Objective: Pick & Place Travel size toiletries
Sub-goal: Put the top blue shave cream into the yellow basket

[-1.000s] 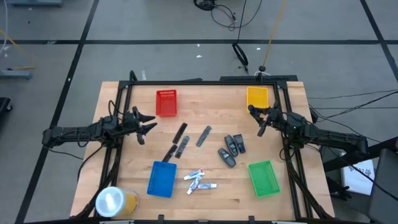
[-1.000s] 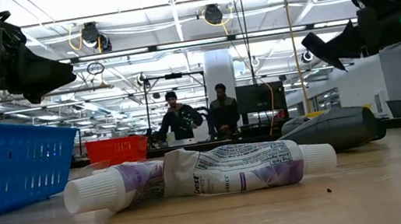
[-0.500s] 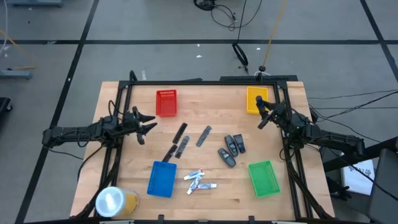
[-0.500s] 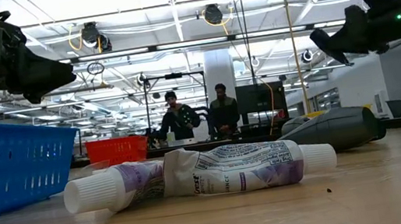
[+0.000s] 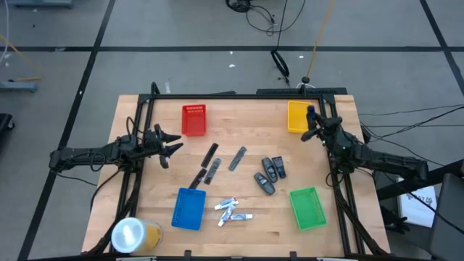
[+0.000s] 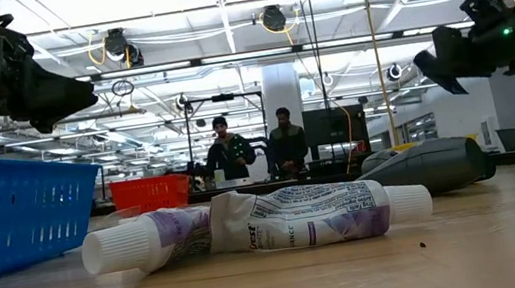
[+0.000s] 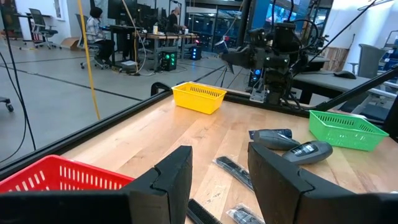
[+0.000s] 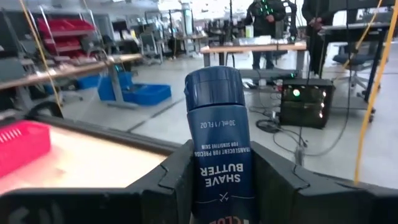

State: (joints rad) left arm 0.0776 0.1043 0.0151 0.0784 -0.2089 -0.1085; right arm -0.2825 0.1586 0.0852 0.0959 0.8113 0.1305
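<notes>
Pinching a dark-blue shave butter bottle (image 8: 219, 149), the right claw (image 5: 313, 128) hovers beside the yellow tray (image 5: 298, 116).

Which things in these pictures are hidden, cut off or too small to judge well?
- Dark-blue shave butter bottle: right wrist view, its base hidden between the right gripper fingers; too small in the high view.
- Blue plastic tray: low view, cut off by the picture's edge.
- White toothpaste tubes: high view, print too small to read.
- Left gripper: empty; left wrist view, rear of the fingers cut off.
</notes>
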